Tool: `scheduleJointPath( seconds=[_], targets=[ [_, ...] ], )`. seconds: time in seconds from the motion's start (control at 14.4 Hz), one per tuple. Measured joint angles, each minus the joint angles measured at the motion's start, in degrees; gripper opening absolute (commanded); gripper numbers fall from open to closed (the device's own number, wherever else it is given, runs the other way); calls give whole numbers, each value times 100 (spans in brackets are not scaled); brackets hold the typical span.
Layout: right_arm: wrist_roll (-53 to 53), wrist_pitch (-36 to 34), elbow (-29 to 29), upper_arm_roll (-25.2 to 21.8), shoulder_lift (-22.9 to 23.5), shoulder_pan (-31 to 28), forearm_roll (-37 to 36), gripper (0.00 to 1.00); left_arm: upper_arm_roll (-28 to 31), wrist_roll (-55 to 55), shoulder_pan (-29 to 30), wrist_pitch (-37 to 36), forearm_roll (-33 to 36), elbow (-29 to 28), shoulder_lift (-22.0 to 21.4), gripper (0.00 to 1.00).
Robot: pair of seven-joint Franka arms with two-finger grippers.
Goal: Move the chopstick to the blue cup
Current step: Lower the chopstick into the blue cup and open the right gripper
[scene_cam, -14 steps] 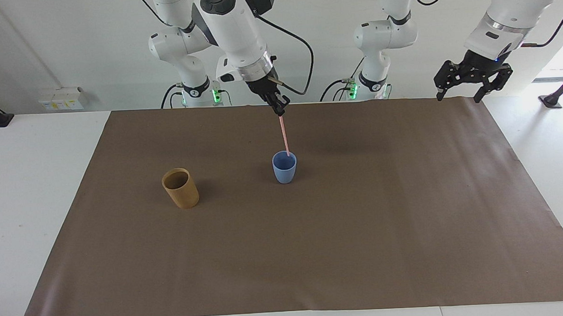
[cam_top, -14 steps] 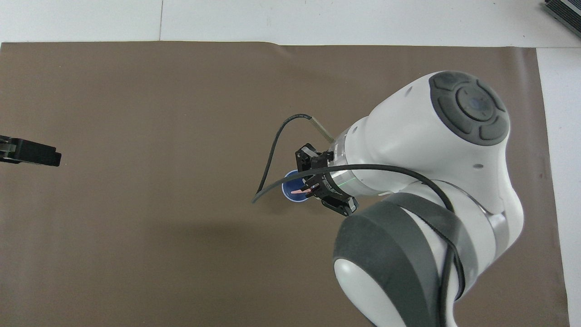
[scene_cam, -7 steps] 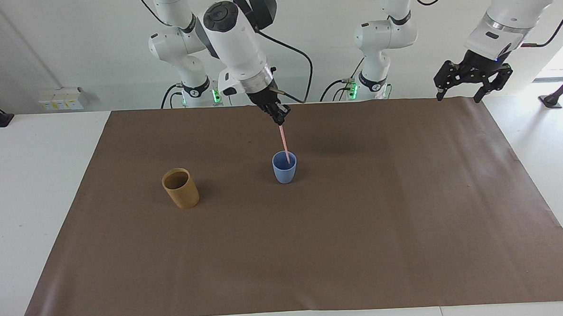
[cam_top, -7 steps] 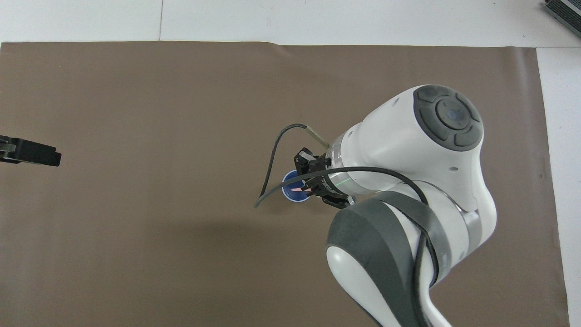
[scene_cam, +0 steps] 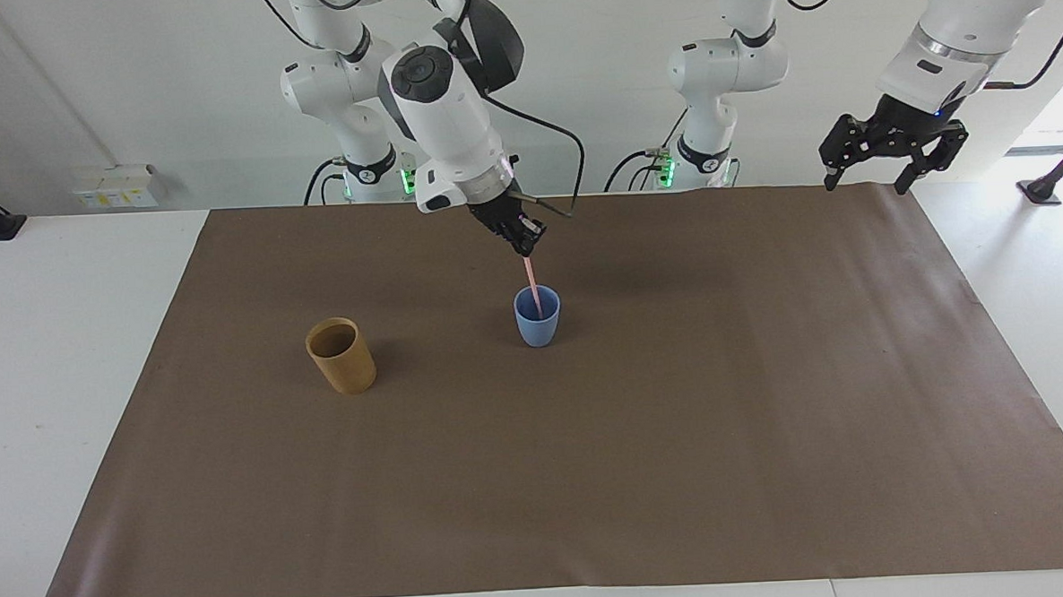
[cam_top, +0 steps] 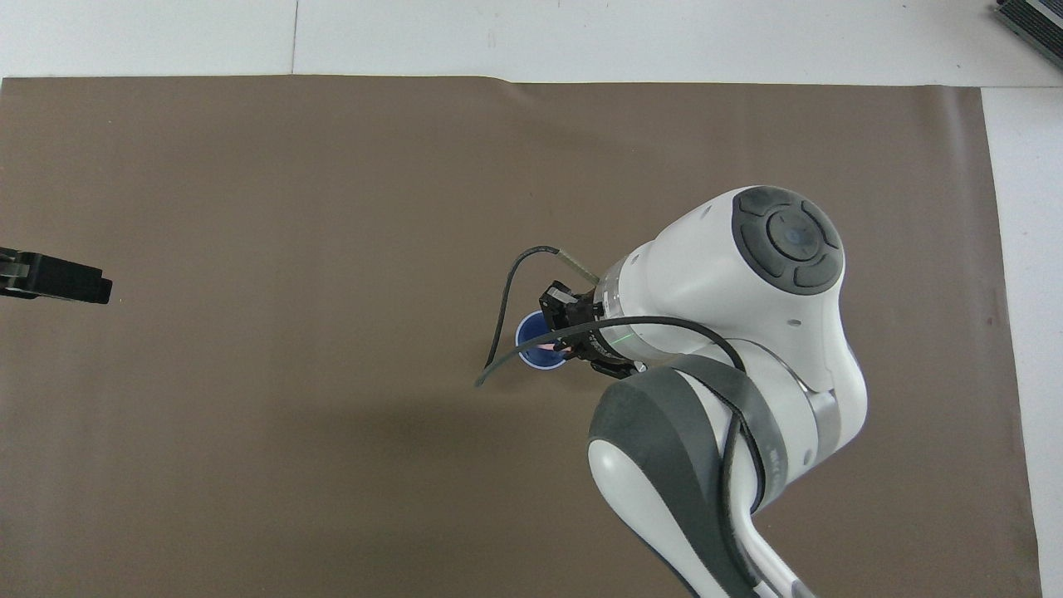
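Observation:
The light-blue cup (scene_cam: pixel 538 327) stands upright mid-table on the brown mat. The thin pale-pink chopstick (scene_cam: pixel 532 285) slants steeply, its lower end inside the cup and its upper end pinched in my right gripper (scene_cam: pixel 523 245), which hangs shut on it just above the cup. In the overhead view the right arm covers part of the blue cup (cam_top: pixel 538 359), and a short piece of chopstick (cam_top: pixel 546 344) shows beside the right gripper (cam_top: pixel 565 340). My left gripper (scene_cam: pixel 893 153) waits open and raised over the mat's edge at the left arm's end; its tip (cam_top: pixel 54 278) shows in the overhead view.
A taller tan-brown cup (scene_cam: pixel 341 356) stands on the mat (scene_cam: pixel 681 435) beside the blue cup, toward the right arm's end; in the overhead view the right arm hides it. A black cable loops from the right wrist near the blue cup.
My right gripper has come down toward the blue cup, and the chopstick has slid deeper into it. The left arm has stayed where it was.

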Motion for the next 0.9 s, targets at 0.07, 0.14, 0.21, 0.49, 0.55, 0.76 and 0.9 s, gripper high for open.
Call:
scheduleJointPath(
  seconds=[0.07, 0.14, 0.21, 0.49, 0.55, 0.76, 0.9],
  targets=[
    [-1, 0, -4, 0, -12, 0, 0, 45, 0, 0, 0, 0, 0, 0, 0, 100],
    [-1, 0, -10, 0, -28, 0, 0, 47, 0, 0, 0, 0, 0, 0, 0, 100],
    [-2, 0, -14, 0, -41, 0, 0, 48, 0, 0, 0, 0, 0, 0, 0, 100],
    [-142, 42, -13, -2, -53, -1, 0, 67, 0, 0, 0, 0, 0, 0, 0, 100],
    [-177, 73, -13, -3, -53, -2, 0, 73, 0, 0, 0, 0, 0, 0, 0, 100],
    [-275, 130, 6, -7, -53, -11, -65, 100, 0, 0, 0, 0, 0, 0, 0, 100],
    [-481, 131, 19, -9, -53, -17, -309, 100, 0, 0, 0, 0, 0, 0, 0, 100]
  ],
)
